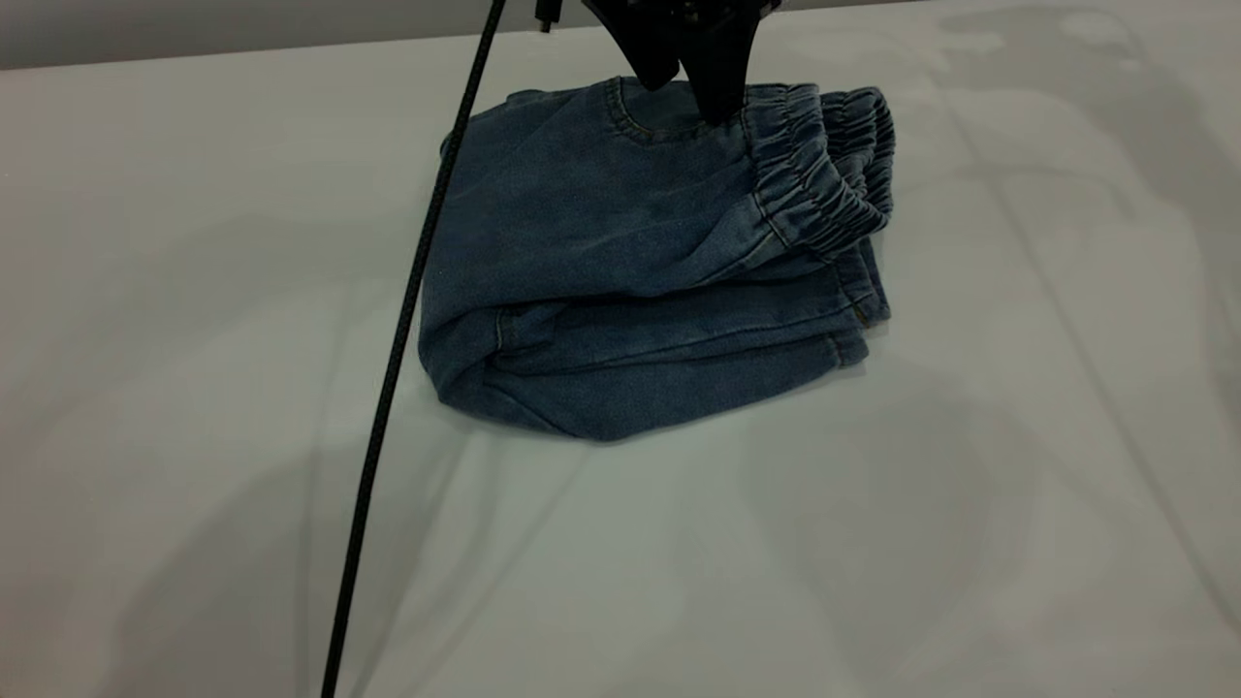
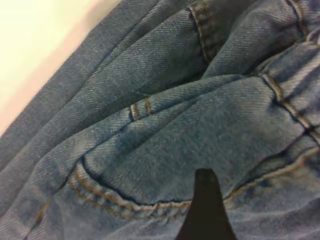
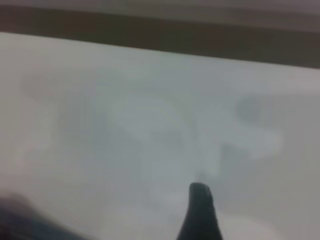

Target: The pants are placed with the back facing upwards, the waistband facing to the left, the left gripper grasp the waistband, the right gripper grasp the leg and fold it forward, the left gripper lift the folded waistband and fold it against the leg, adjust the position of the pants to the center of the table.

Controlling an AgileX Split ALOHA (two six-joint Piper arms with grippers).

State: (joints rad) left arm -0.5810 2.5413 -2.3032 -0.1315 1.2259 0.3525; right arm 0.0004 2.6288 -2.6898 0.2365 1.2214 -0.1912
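Dim, even light; soft shadows on the table (image 1: 194,291); right wrist view blurred.

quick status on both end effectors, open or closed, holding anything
Left end effector: down on the folded pants beside the waistband; open or closed cannot be told.
Right end effector: over the bare table; cannot be told.

I see the plain, smooth, pale grey table (image 1: 970,504) filling nearly the whole exterior view, its far edge running along the top against a darker band. Directly on it lie the short blue denim pants (image 1: 620,271), folded into a compact bundle toward the far middle of the surface. I note the gathered, ruffled elastic waistband (image 1: 824,174) stacked at the bundle's right end, and a rounded fold at its left. Soft grey shadows cross the tabletop around the bundle.
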